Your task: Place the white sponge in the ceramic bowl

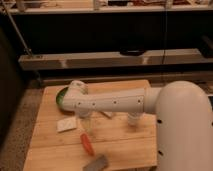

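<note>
The white sponge lies flat on the wooden table, at its left side. The ceramic bowl stands behind it near the far left corner; only its green left rim shows, the rest is hidden by my arm. My white arm reaches in from the right across the table. The gripper hangs down from the arm's left end, just right of the sponge and in front of the bowl. It holds nothing that I can see.
An orange carrot-like item lies in front of the gripper. A grey block sits at the front edge. A white cup and part of a flat white block show under the arm. A dark shelf unit stands behind the table.
</note>
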{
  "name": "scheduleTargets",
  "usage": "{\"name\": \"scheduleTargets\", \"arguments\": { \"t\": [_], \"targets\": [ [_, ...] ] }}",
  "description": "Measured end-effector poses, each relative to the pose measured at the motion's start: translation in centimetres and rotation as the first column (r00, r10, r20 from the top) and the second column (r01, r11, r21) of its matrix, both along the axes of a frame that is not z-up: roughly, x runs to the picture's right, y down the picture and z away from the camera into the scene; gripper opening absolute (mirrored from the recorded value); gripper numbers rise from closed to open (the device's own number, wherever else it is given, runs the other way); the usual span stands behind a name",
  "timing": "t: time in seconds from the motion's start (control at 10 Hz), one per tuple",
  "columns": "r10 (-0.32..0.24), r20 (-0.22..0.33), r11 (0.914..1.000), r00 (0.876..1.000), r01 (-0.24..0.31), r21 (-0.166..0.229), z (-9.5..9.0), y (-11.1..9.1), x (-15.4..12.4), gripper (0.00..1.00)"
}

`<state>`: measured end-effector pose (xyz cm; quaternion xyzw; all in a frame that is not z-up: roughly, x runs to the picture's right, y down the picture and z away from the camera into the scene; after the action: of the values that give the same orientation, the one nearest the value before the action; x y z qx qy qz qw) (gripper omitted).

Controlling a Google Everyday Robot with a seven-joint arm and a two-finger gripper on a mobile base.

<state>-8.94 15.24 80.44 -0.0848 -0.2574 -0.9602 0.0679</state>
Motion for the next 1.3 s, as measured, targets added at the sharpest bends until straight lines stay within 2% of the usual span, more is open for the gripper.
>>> {"name": "scheduleTargets", "arguments": {
  "t": [0.4,0.9,1.1,1.3],
  "targets": [
    [-0.069,0.03,0.9976,0.997,0.069,0.003,-0.1,0.0,-1.9,0.8],
    [-0.113,0.044,0.9936,0.993,0.113,-0.005,-0.8,-0.2,-3.2,0.8],
    [-0.138,0.055,0.9903,0.989,0.139,-0.006,-1.0,0.0,-4.2,0.8],
    [-0.172,0.06,0.985,0.983,0.172,-0.003,-0.9,0.2,-4.0,0.8]
  ]
}}
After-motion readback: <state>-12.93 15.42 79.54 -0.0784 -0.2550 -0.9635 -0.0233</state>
